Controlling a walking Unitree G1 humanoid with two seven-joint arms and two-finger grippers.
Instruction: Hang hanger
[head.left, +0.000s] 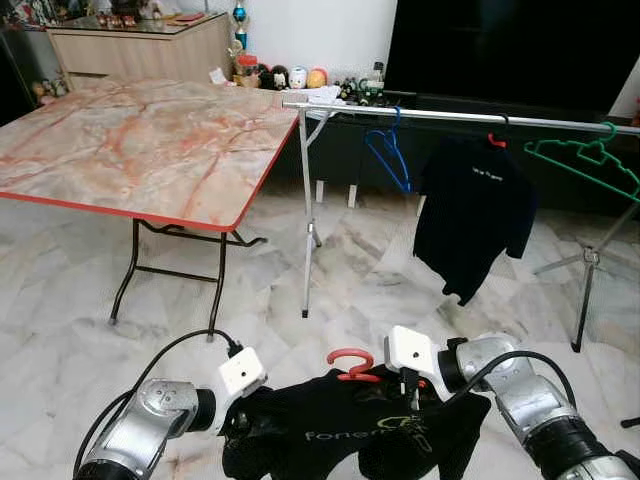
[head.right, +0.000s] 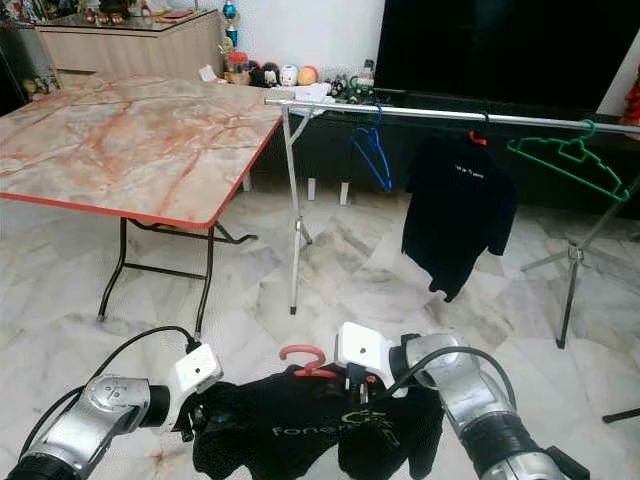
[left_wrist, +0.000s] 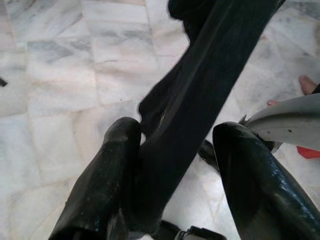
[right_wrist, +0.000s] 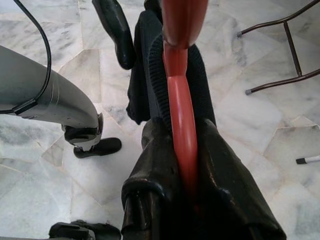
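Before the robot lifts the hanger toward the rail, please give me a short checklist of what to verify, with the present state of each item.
1. Right gripper shut on the red hanger: ok; its fingers press on the hanger from both sides.
2. Left gripper holds the black shirt: no; the cloth runs between its open fingers.
3. Hook of the red hanger free and pointing up: ok; it stands clear above the collar.
4. Free place on the rail: ok; there is a bare stretch between the blue hanger and the hung shirt.
5. Rail within reach: cannot tell; it stands some way ahead across the floor.
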